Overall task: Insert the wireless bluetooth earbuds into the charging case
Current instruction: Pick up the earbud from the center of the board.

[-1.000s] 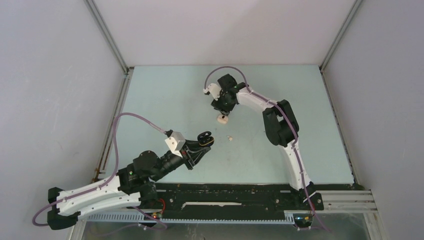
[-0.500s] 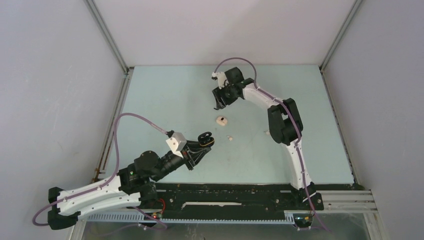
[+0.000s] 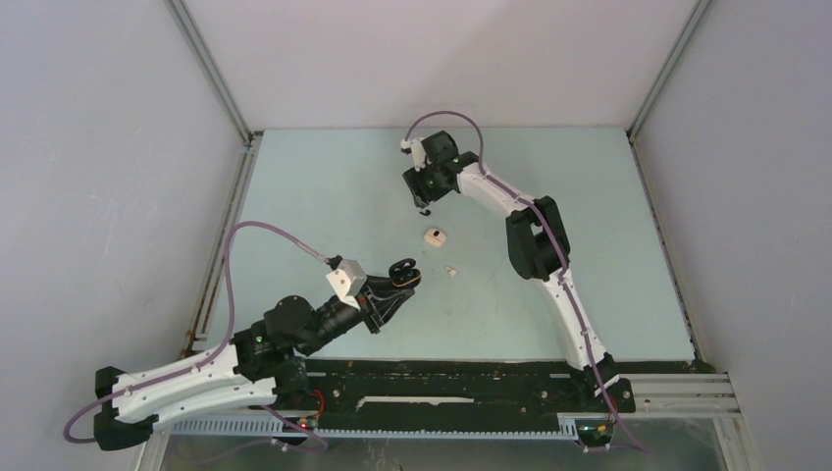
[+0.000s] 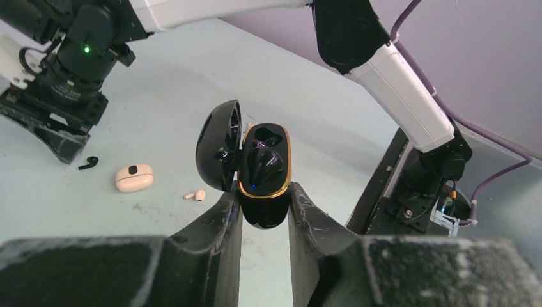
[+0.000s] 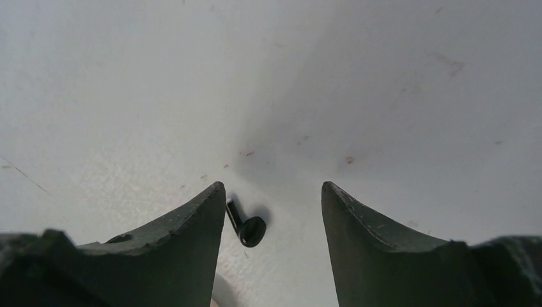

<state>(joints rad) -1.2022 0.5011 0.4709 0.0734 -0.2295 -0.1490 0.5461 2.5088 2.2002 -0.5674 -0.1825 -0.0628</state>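
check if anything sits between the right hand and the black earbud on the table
Nothing visible does. The right hand is open above the black earbud, which lies on the table between its fingers, close to one. The beige case lies well aside.

arms [image 3: 186, 378]: white shells, black joints | cables [image 3: 265, 227]: purple | tool fingers [image 5: 185, 256]: dark grey, scuffed | LED [image 4: 86, 48]: green

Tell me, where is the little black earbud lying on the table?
In the right wrist view the black earbud lies on the table between the fingers of the open right gripper, on the far side just beyond the beige case.
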